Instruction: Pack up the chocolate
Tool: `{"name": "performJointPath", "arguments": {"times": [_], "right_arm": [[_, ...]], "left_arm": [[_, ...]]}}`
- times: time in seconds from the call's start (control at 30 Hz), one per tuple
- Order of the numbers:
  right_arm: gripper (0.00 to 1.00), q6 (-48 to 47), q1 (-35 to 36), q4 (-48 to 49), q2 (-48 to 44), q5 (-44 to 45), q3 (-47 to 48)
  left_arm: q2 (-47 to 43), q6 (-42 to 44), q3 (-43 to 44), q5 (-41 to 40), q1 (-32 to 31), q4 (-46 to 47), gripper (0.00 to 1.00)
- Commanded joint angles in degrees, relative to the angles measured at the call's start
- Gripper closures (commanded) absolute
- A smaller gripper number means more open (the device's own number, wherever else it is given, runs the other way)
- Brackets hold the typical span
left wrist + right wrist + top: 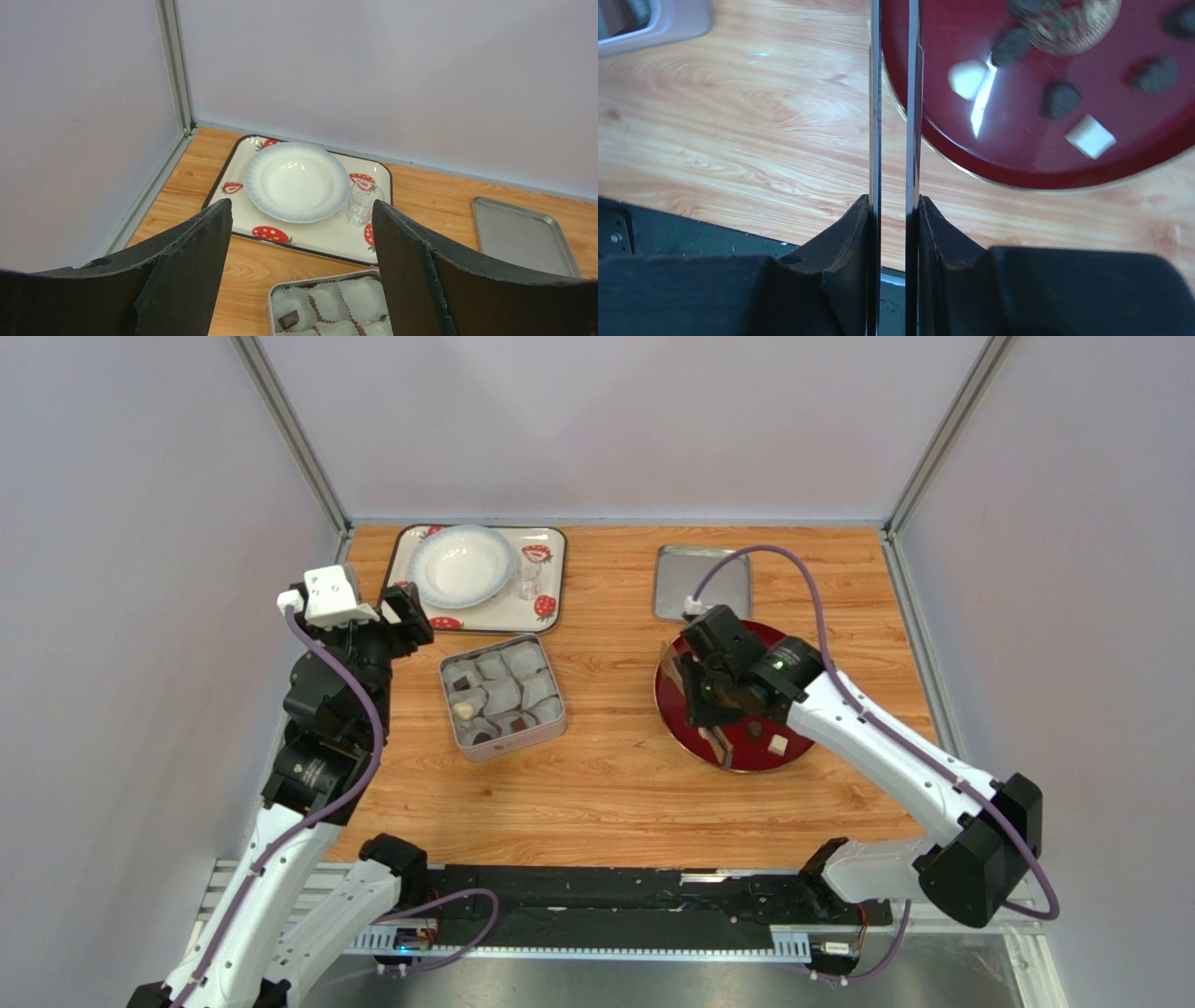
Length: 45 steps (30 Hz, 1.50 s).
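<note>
Chocolate pieces lie on a dark red plate (673,703): in the right wrist view a cream round one (967,77), a cream square one (1090,136) and several dark lumps (1060,99) rest on the plate (1018,150). My right gripper (709,686) (894,203) is shut on metal tongs (913,105), whose two blades reach over the plate's left rim. A square tin (446,693) with white paper cups holds a cream piece (463,710) and a few dark ones (288,320). My left gripper (407,616) (302,204) is open and empty, behind and left of the tin (272,301).
A strawberry-print tray (547,609) at the back left carries a white bowl (463,564) and a small glass (363,205). A flat metal lid (701,581) lies behind the red plate. A black rail (603,896) runs along the table's near edge.
</note>
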Motion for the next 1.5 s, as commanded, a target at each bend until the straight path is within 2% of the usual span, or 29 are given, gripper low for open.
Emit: {"name": "performJointPath", "arguments": {"times": [0.0,0.3,0.53,0.83,1.3,1.47], "right_arm": [[0.79,-6.40,7.40,6.44,4.88,1.88,6.29],[0.78,-19.23,14.89,13.30,13.16,-5.68,13.94],[0.78,-26.09,16.83,11.72,19.05,-10.69,19.13],[0.77,-27.68,17.09,12.33,22.65,-11.40,17.56],[0.72,-26.89,17.09,15.94,24.24,-5.33,12.81],[0.65,-26.54,17.09,16.21,24.59,-5.33,11.84]], "left_arm": [[-0.42,-0.56,-0.11,0.56,0.31,1.73,0.19],[-0.95,-0.21,-0.20,0.21,0.31,2.08,0.19],[-0.95,-0.21,-0.11,0.21,0.31,2.08,0.19],[-0.86,-0.04,-0.03,0.12,0.31,1.91,0.19],[-0.69,0.14,0.06,0.03,0.40,1.82,0.19],[-0.69,0.14,0.06,0.12,0.40,1.91,0.19]]}}
